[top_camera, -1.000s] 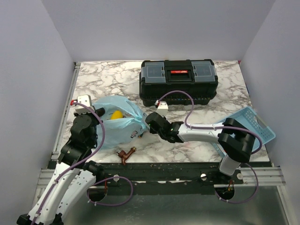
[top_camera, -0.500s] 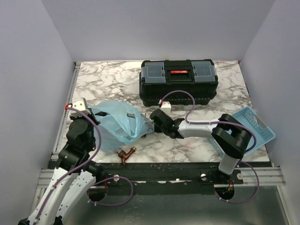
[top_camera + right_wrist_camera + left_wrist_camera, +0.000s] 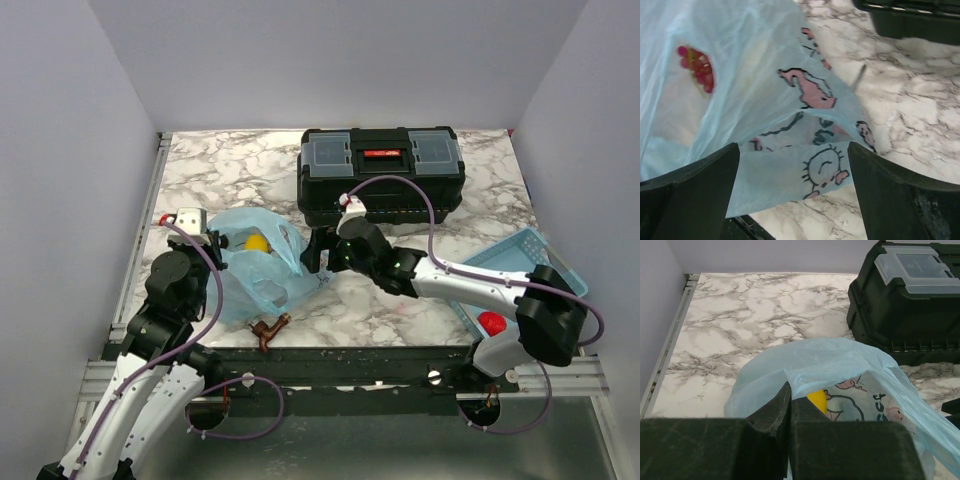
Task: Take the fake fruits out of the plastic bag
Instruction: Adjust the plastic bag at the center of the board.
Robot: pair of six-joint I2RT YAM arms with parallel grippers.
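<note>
The thin, crinkled, translucent light-blue plastic bag (image 3: 262, 275), printed with pink cartoon animals, lay crumpled on the veined marble-patterned table (image 3: 230, 165) near a rigid black toolbox (image 3: 380, 178). The left gripper (image 3: 790, 392) was clamped on the bag's upper rim. The right gripper (image 3: 792, 150) stood spread wide with printed film between its fingers; contact could not be judged. Inside the bag sat a smooth yellow oval fruit (image 3: 817, 401) and a knobbly reddish-purple grape bunch (image 3: 696, 67). Against half a second earlier, the yellow fruit had come into view, and the right arm had stretched out, uncovering a glossy red round fruit (image 3: 490, 322) in the light-blue basket (image 3: 525, 250).
</note>
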